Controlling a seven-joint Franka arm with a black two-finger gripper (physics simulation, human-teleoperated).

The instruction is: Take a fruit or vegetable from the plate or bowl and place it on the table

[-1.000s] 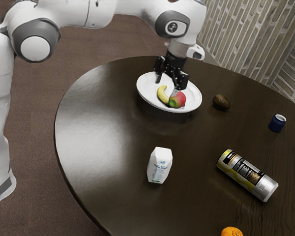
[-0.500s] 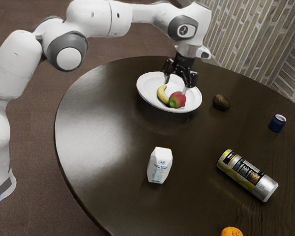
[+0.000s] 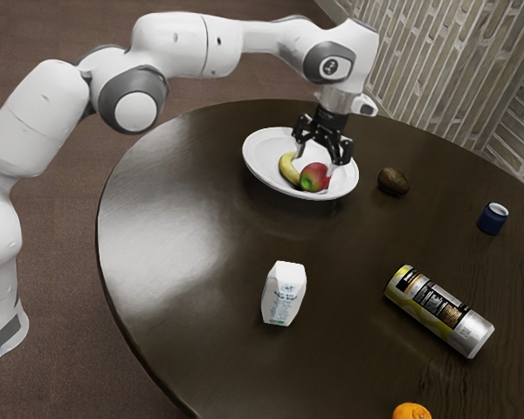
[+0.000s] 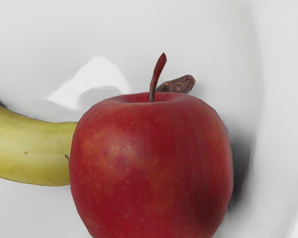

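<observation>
My gripper [image 3: 316, 163] is over the plate, its two fingers standing apart, with the red apple [image 3: 313, 178] just below and partly between them. The right-hand fingertip in the exterior view comes down beside the apple. A yellow banana [image 3: 288, 168] lies against the apple on the white plate [image 3: 262, 170]. The wrist view has the apple [image 4: 151, 163] large and close under my hand, stem upward, and the banana [image 4: 32, 148] touching its side on the plate [image 4: 35, 44].
On the dark round table [image 3: 192, 253] stand a white carton [image 3: 284, 294] and a blue cup [image 3: 492, 219]. A brown avocado-like fruit [image 3: 393, 182] is beside the plate. A can [image 3: 439, 311] lies on its side, and an orange [image 3: 411, 411] sits at the exterior view's lower edge.
My gripper has moved toward the exterior view's right, then a little lower, and now stands over the apple. The apple and banana have kept their places on the plate.
</observation>
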